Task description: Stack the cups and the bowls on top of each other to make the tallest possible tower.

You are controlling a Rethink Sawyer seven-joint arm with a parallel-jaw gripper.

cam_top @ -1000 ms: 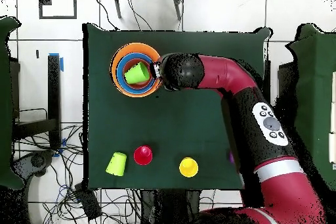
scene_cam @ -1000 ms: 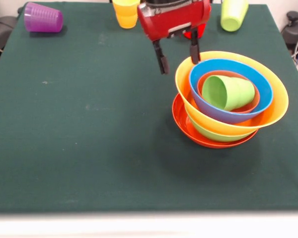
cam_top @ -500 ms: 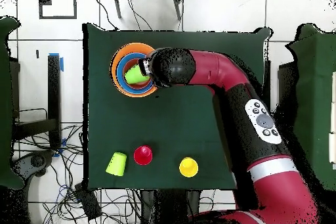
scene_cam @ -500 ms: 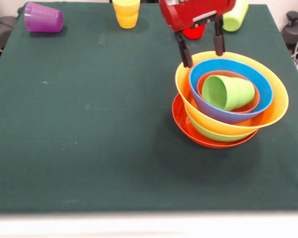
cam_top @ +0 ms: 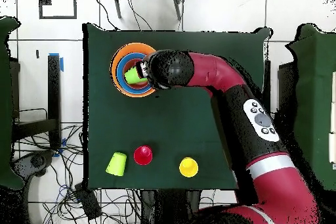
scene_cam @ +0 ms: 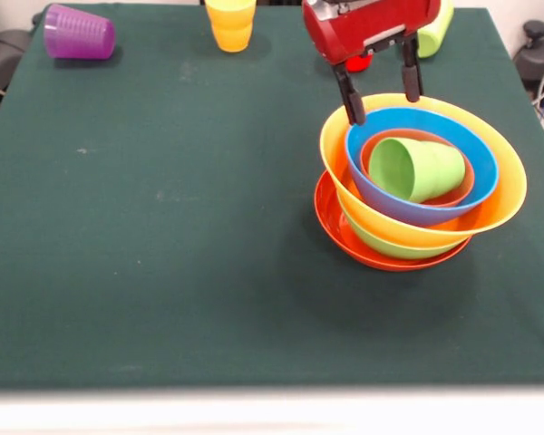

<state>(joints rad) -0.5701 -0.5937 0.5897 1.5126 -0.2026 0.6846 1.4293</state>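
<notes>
On the green tabletop (scene_cam: 163, 227), the gripper (scene_cam: 380, 95) — empty, fingers spread — has shifted over the tower (scene_cam: 422, 181) near one edge, apparently going for the tipped light green cup (scene_cam: 415, 168).

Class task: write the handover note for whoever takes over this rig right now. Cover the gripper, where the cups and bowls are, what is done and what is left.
Gripper: open, empty, fingers pointing down over the far rim of the bowl pile.
Tower: red-orange bowl at the bottom, then green bowl, orange-yellow bowl, blue bowl and small orange bowl. A light green cup lies on its side in the top bowl.
Loose at the far edge: purple cup on its side, yellow cup, red cup mostly hidden by the gripper, second light green cup.
Done: five bowls nested.
Left: set the tipped cup upright and stack the other four.
</notes>
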